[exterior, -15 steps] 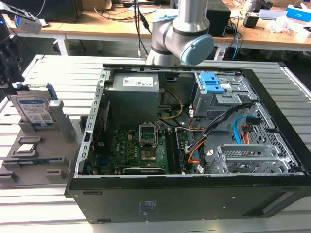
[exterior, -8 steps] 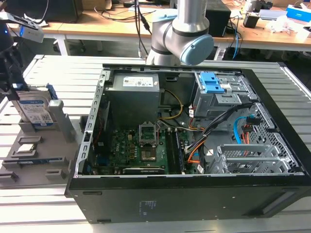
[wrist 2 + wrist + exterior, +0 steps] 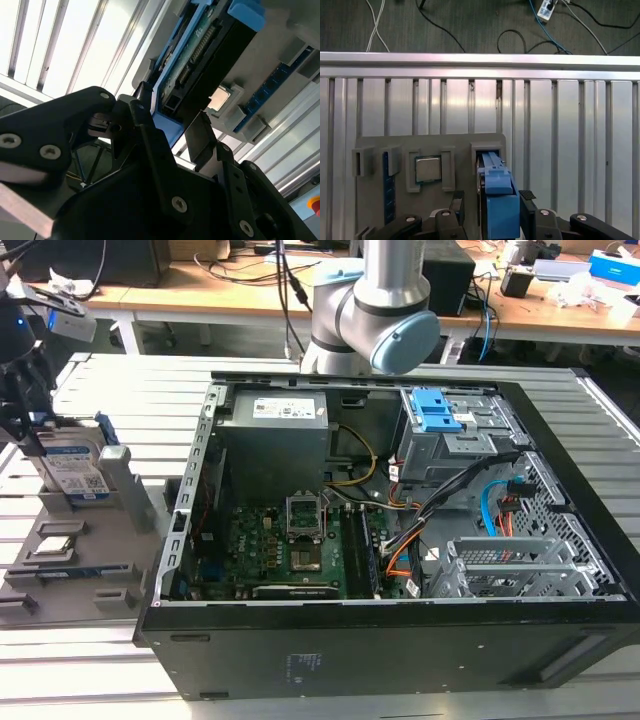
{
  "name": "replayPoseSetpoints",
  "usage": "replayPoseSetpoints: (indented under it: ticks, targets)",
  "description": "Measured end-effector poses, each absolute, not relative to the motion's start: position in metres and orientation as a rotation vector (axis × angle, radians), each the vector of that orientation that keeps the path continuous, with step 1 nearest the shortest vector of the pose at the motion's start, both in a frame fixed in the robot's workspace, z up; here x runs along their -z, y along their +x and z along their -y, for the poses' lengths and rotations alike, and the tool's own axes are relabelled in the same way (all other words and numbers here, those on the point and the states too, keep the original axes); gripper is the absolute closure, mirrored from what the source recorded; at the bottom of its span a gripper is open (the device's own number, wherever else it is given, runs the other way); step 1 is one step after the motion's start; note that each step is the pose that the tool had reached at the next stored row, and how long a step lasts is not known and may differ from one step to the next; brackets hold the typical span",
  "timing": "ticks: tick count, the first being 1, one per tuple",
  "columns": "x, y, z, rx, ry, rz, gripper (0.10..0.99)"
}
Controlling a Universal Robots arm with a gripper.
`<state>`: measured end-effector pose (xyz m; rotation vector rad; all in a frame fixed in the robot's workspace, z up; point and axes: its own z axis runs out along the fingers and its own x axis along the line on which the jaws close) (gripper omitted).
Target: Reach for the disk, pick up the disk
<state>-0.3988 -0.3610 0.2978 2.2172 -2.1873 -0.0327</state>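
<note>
Blue-railed disk [image 3: 496, 182] stands on edge in grey holder [image 3: 430, 142] corner slot, so the released pincer [image 3: 492, 200] straddles it, not yet clamped.

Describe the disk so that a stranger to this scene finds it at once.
At the exterior view's left, beside the open computer case, lies a grey holder plate. The disk stands on edge in its slot. Unlike the small square chip lying flat nearby, it is a silver-grey slab with a blue rail frame and a white-and-blue label.
</note>
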Motion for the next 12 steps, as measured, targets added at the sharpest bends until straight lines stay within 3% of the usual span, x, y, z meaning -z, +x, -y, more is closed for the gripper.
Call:
replayPoseSetpoints:
  ticks: [8,11,12]
  targets:
    - [-0.2933,-0.3988,0.3610,0.033,2.218,2.186,0.545]
    - [-0.2931,-0.3988,0.3610,0.033,2.218,2.186,0.624]
    - [-0.2930,-0.3988,0.3609,0.033,2.218,2.186,0.686]
